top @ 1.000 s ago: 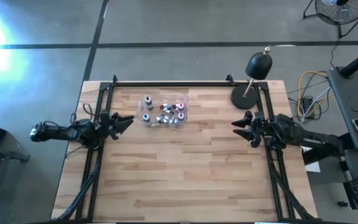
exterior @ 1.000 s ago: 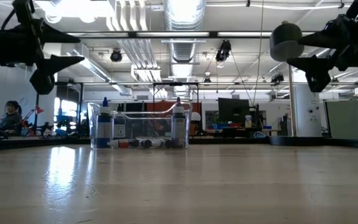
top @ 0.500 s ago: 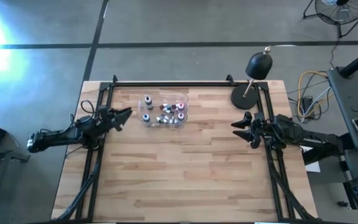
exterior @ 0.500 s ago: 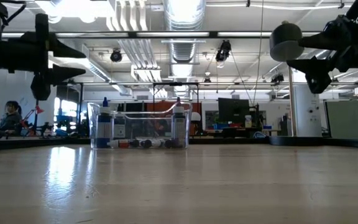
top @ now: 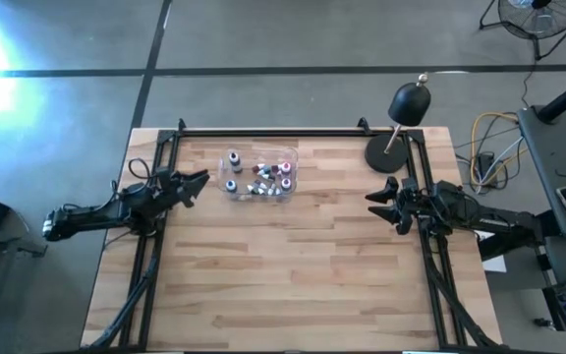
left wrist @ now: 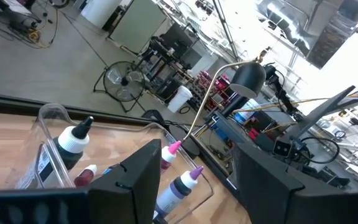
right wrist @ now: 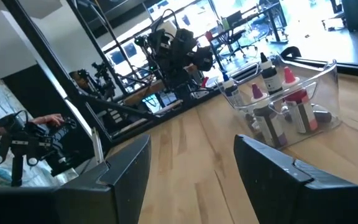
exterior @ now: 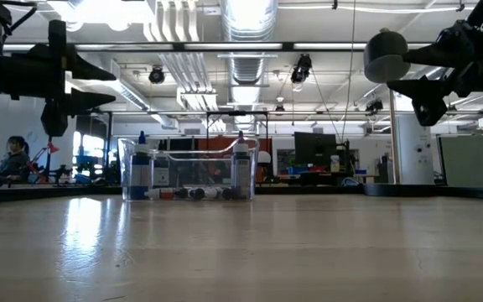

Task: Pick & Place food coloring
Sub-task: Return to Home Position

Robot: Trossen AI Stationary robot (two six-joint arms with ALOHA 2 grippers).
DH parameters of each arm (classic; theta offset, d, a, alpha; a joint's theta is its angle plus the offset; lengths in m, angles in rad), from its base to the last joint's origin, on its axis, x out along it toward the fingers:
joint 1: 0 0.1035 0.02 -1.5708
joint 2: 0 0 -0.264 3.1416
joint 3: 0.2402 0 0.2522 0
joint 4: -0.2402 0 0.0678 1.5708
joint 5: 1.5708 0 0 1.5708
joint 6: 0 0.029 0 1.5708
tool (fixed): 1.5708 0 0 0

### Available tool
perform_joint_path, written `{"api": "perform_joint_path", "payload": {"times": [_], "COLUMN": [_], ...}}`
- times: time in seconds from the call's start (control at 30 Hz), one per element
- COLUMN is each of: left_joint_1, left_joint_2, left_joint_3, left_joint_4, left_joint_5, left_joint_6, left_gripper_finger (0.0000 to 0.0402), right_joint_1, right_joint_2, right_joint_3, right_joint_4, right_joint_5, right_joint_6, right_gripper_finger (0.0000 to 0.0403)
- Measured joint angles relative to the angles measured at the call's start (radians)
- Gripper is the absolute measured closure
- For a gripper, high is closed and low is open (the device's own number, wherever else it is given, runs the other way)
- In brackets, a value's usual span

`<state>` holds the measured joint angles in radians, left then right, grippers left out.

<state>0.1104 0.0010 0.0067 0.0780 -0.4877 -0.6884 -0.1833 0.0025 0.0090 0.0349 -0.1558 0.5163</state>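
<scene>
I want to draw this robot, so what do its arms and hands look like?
Both arms are black, long and thin with chunky joints. The left arm and right arm each end in a hand with two dark pointed fingers, the left hand and the right hand alike. Close up they look like wide flat slabs.

Black desk lamp [top: 408,102] at wooden table [top: 293,270] corner

No legible text or labels anywhere.
</scene>
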Motion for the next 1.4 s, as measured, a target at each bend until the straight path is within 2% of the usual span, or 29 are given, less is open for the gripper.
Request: {"api": "perform_joint_path", "payload": {"times": [0.5, 0.67, 0.77, 0.9, 0.93, 0.97, 1.03, 1.1, 1.4], "left_joint_1": [0.000, -0.003, -0.003, -0.003, -0.004, -0.005, -0.004, -0.003, -0.003], "left_joint_2": [0.000, -0.001, -0.001, -0.001, -0.001, -0.001, -0.001, -0.001, -0.001], "left_joint_3": [0.000, -0.001, -0.001, -0.001, -0.001, -0.001, -0.001, -0.001, -0.001], "left_joint_4": [-0.008, -0.007, -0.013, -0.057, -0.057, -0.053, -0.063, -0.076, -0.071], "left_joint_5": [-0.001, 0.009, 0.138, 0.502, 0.570, 0.594, 0.553, 0.489, 0.493], "left_joint_6": [0.000, 0.064, 0.204, 0.556, 0.628, 0.681, 0.700, 0.658, 0.550], "left_gripper_finger": [0.0229, 0.0229, 0.0229, 0.0229, 0.0229, 0.0229, 0.0229, 0.0229, 0.0229], "right_joint_1": [0.000, 0.000, 0.000, 0.000, 0.000, 0.000, 0.000, 0.000, 0.000], "right_joint_2": [0.000, 0.000, 0.000, 0.000, 0.000, 0.001, 0.001, 0.000, 0.001], "right_joint_3": [0.000, 0.000, 0.000, 0.000, 0.000, 0.000, 0.000, 0.000, 0.000], "right_joint_4": [0.000, 0.000, 0.000, 0.000, 0.000, 0.000, 0.000, 0.000, 0.000], "right_joint_5": [0.000, 0.000, 0.000, 0.000, 0.000, 0.000, 0.000, 0.000, 0.000], "right_joint_6": [0.000, 0.000, 0.000, 0.000, 0.000, 0.000, 0.000, 0.000, 0.000], "right_gripper_finger": [0.0179, 0.0179, 0.0179, 0.0179, 0.0179, 0.0179, 0.0179, 0.0179, 0.0179]}}
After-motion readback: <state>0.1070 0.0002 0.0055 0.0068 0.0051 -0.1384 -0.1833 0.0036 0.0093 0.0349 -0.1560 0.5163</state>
